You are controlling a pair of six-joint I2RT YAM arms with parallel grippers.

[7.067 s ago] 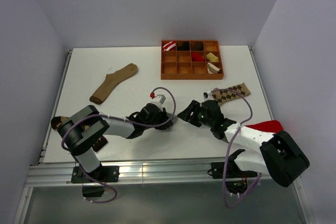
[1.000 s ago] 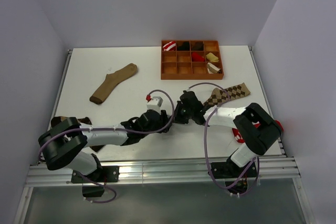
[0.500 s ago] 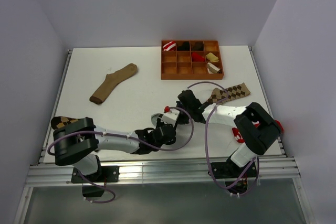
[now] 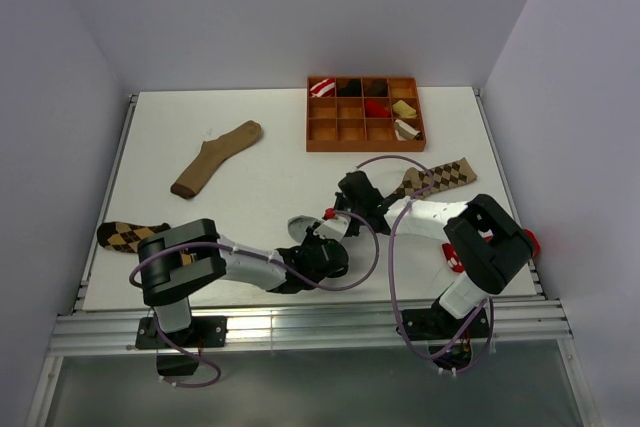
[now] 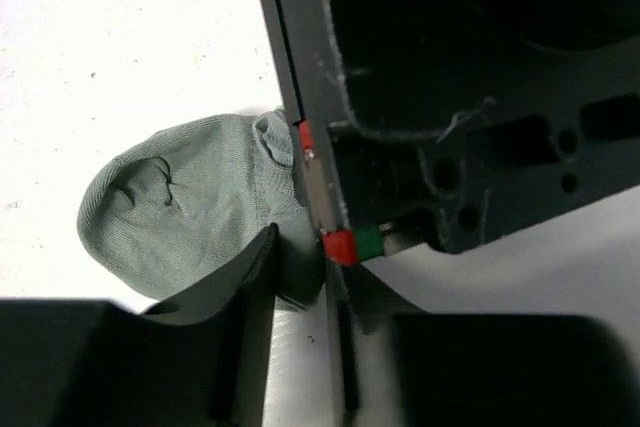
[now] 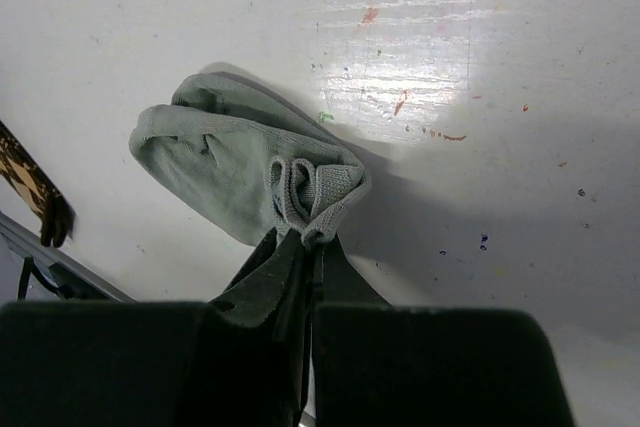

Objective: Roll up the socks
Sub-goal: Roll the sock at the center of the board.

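Overhead, the grey ankle sock (image 6: 240, 167) is lying hidden beneath both arms (image 4: 250, 262) on the table (image 4: 260, 197). Wrist views are showing the left gripper (image 5: 300, 267) straddling its edge, grip unclear, and the right gripper (image 6: 310, 247) pinching its bunched cuff.

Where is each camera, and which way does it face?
Top external: high behind the robot, facing down on the white table; left arm, right arm show.
Left wrist: over the small grey fabric sock, facing down; left gripper shows.
Right wrist: over it too, facing down; right gripper pinches it.
Wrist views share the sock.
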